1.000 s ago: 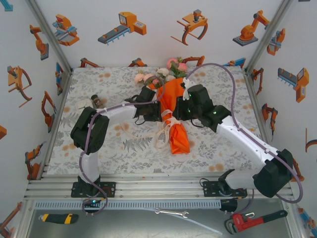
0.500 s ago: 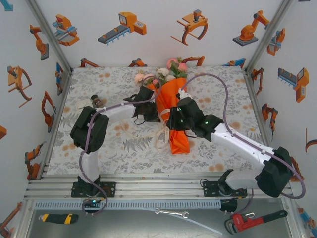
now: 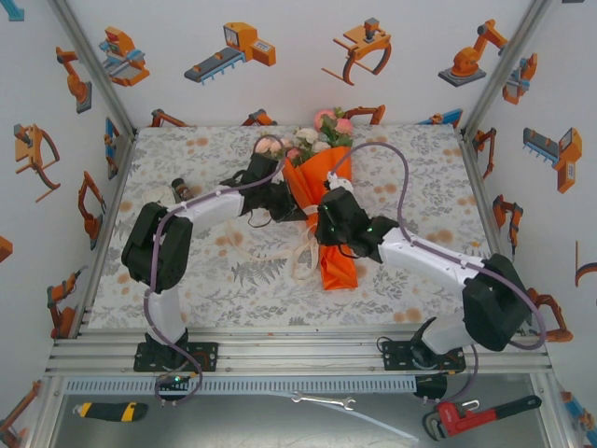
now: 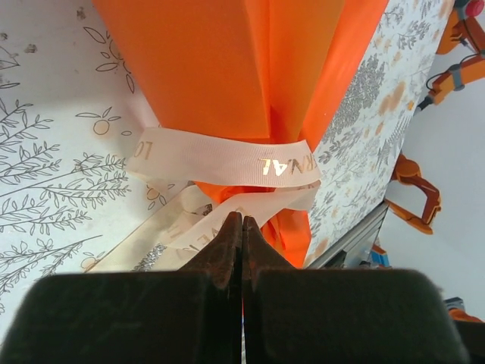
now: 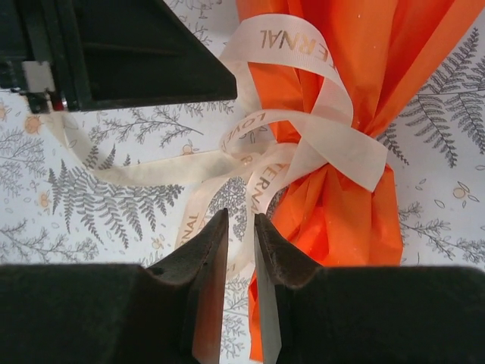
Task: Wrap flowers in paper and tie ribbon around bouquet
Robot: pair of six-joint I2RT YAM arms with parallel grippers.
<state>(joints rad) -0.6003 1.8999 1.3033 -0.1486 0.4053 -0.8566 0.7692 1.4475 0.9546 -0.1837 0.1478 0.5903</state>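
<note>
Our left hand (image 4: 242,224) is pinched shut beside the ribbon (image 4: 227,163) around the orange paper (image 4: 204,68). Our right hand (image 5: 241,227) stands narrowly open over a strand

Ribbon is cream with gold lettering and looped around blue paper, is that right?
Not quite: the paper is orange, not blue, as the left wrist view shows. The ribbon is cream with gold lettering and looped around it.
</note>
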